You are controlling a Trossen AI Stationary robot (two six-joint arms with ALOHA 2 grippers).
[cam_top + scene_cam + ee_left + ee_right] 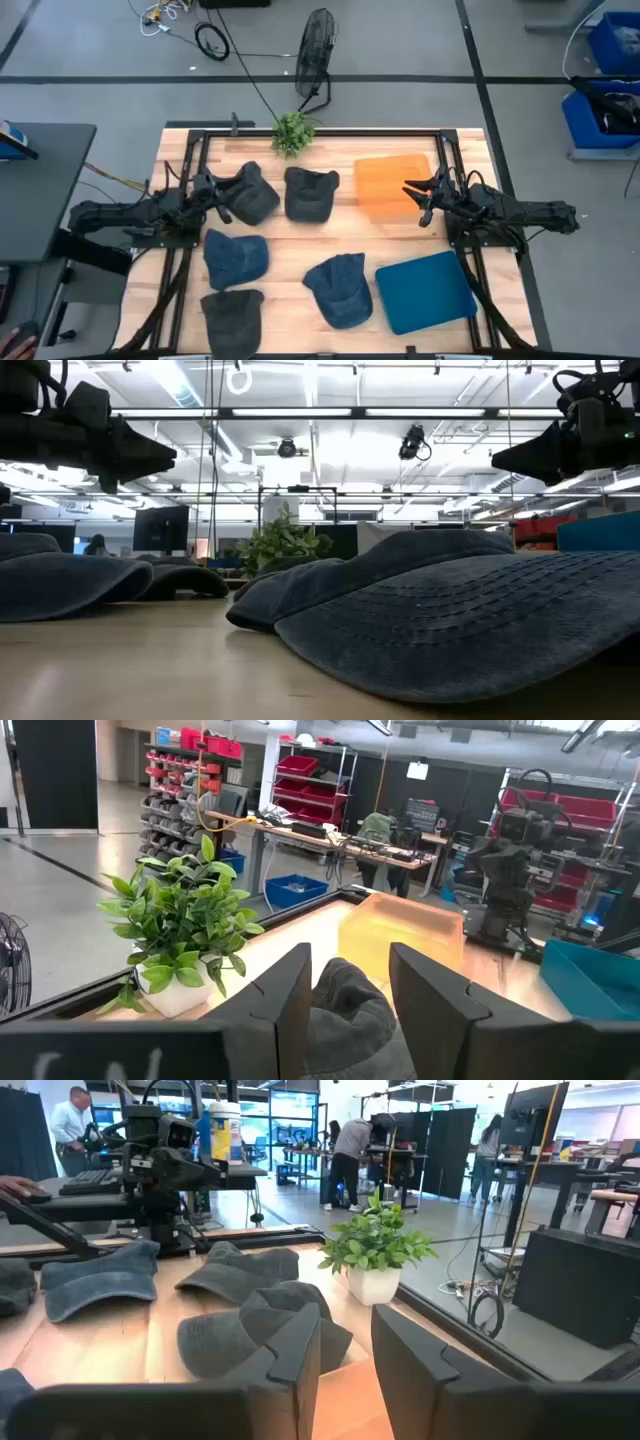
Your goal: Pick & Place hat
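Observation:
Several caps lie brim-down on the wooden table: two dark grey ones (250, 193) (310, 193) at the far middle, a blue denim one (235, 257), another blue one (340, 288) and a grey one (232, 318) near the front. My left gripper (222, 200) (350, 990) is open and hovers beside the left dark grey cap (345, 1020), raised above the table in the low view (165, 457). My right gripper (422, 198) (345, 1345) is open, held high (500, 460) over the right side of the orange bin (393, 187).
A teal bin (425, 290) sits at the near right of the table. A potted plant (292, 132) stands at the far edge. A black frame (445, 150) runs around the work area. Bare wood shows between the caps and the bins.

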